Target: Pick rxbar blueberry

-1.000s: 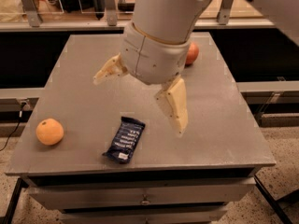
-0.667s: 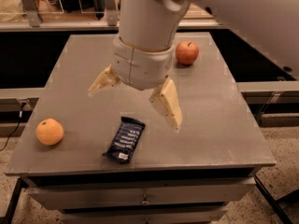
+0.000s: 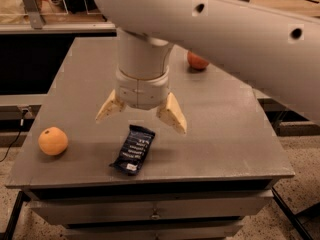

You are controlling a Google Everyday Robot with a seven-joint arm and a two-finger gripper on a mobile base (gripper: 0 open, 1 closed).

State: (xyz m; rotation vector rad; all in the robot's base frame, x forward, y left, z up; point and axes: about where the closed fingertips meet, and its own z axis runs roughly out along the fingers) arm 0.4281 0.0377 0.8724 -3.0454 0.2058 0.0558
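Observation:
The rxbar blueberry (image 3: pixel 133 149), a flat dark navy wrapper with white text, lies on the grey table (image 3: pixel 225 134) near its front edge, angled slightly. My gripper (image 3: pixel 141 115) hangs from a thick white arm just above and behind the bar, pointing down. Its two tan fingers (image 3: pixel 172 114) are spread wide apart and hold nothing. The bar lies just in front of the gap between them.
An orange (image 3: pixel 52 141) sits on the table at the front left. A red-orange apple (image 3: pixel 197 61) sits at the back right, partly hidden by the arm. Shelving and a dark gap lie behind the table.
My gripper has moved mainly down toward the table, still above and behind the bar. The fingers stay spread. The bar and the orange have not moved.

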